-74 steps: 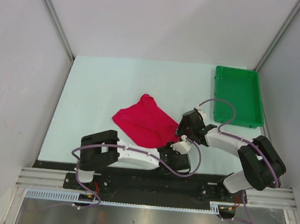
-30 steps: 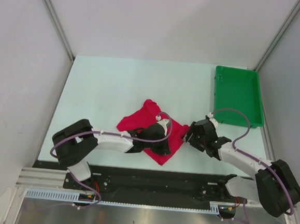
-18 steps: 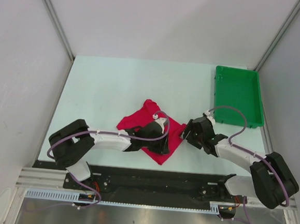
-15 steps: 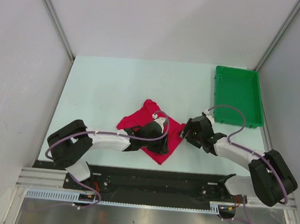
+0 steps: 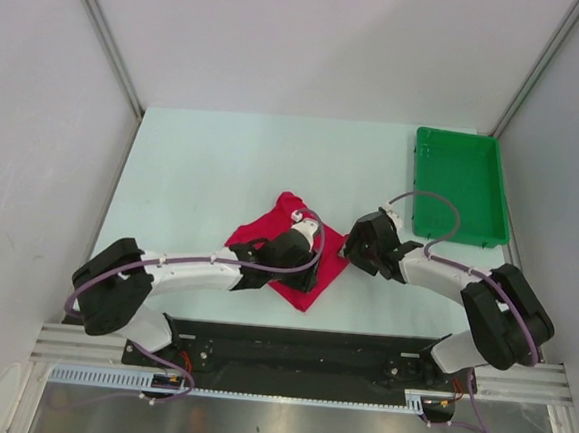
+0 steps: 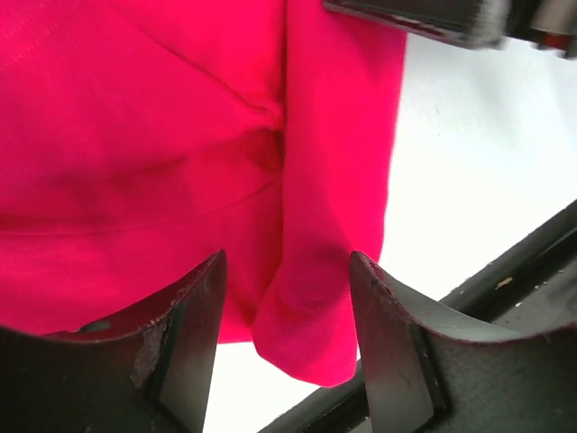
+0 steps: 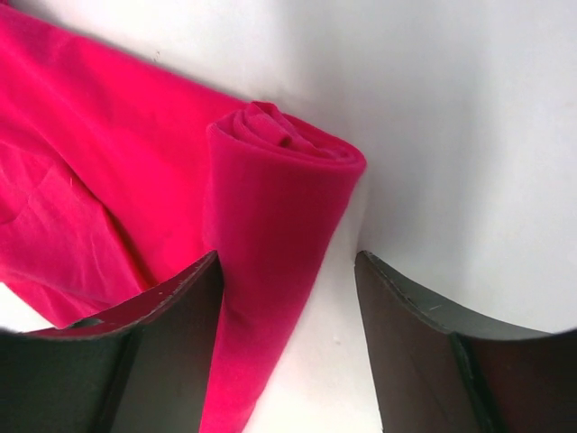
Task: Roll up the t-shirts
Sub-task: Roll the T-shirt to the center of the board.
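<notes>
T-shirt lies mid-frame on the table, its right edge wound into a short roll. Left gripper and right gripper both stand spread, gripping nothing. Risk: unheld, the roll may spring loose. The right fingers straddle it and could snag only the outer layer.

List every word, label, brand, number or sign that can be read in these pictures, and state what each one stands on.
None: no readable text shows in any view.
The t-shirt is plain red, with no print or tag showing.
The green tray shows no label.
The table is blank.
The left arm and right arm show no marking that can be made out.
</notes>
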